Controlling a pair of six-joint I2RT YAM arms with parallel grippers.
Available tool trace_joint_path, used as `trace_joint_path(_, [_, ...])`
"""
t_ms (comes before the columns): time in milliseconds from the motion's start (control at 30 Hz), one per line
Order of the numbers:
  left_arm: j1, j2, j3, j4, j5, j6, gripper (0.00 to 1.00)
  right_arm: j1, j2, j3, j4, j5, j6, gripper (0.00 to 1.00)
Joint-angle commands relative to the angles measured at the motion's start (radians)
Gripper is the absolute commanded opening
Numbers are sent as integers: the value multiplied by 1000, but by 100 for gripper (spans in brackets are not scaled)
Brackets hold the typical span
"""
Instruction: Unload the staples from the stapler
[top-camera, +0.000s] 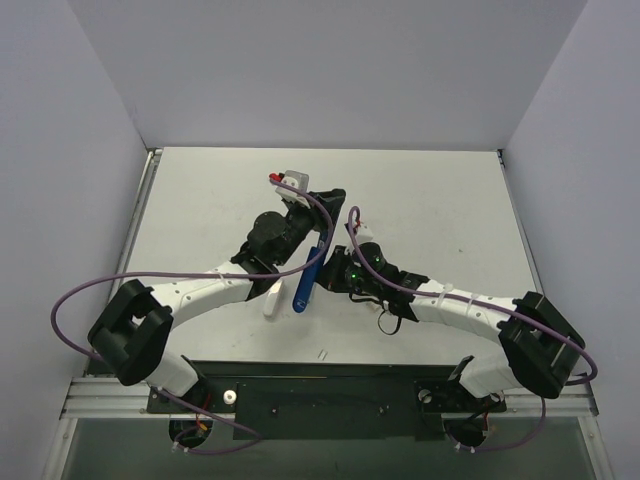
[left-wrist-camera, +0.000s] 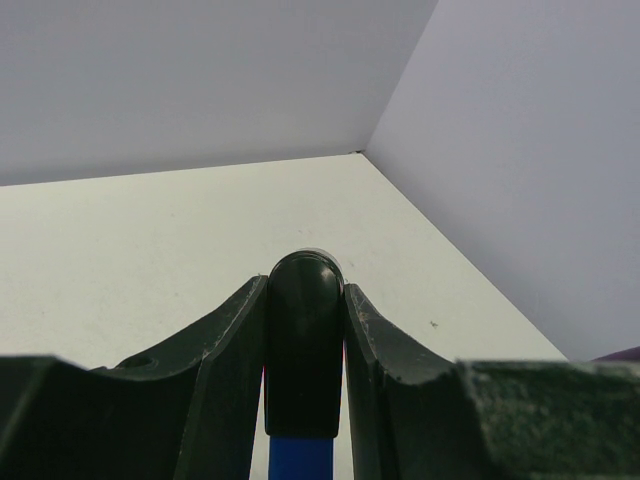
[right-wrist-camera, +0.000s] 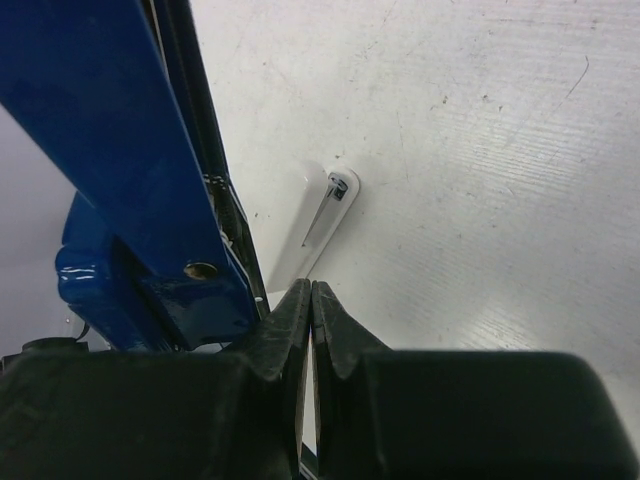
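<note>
Top external view, left to right: my left arm reaches in from 8 o'clock, and its gripper (top-camera: 322, 232) is clamped on the black end of the stapler (top-camera: 308, 278). On the left wrist view that rounded black end sits squeezed between both fingers (left-wrist-camera: 225, 350), with the blue body running down out of frame. At 9 o'clock of the stapler's lower end, a slim white piece (top-camera: 272, 300) lies on the table (top-camera: 430, 200), roughly parallel to it. The right wrist view shows a small metal bit at its tip.

The stapler is narrow and glossy blue, with a black strip along its underside and a small rivet on its side. It sits at mid-table, its long axis running 7 o'clock to 1 o'clock with the black end at 1 o'clock. It is tilted, with that end raised off the table. I cannot tell whether the blue end touches down.

At 3 o'clock of it, the right gripper (top-camera: 332, 280) is closed, fingertips pressed together just beside the stapler's black underside. I cannot tell whether they pinch anything.
</note>
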Motion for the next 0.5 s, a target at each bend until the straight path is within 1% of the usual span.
trace_joint_path(0, [1, -18, 60, 132, 1, -43, 0, -1, -19, 50, 94, -47, 14, 0])
trace_joint_path(267, [1, -110, 36, 89, 20, -72, 0, 0, -80, 32, 54, -21, -2, 0])
trace_joint_path(467, [0, -210, 26, -5, 35, -121, 0, 2, -166, 12, -22, 24, -28, 0])
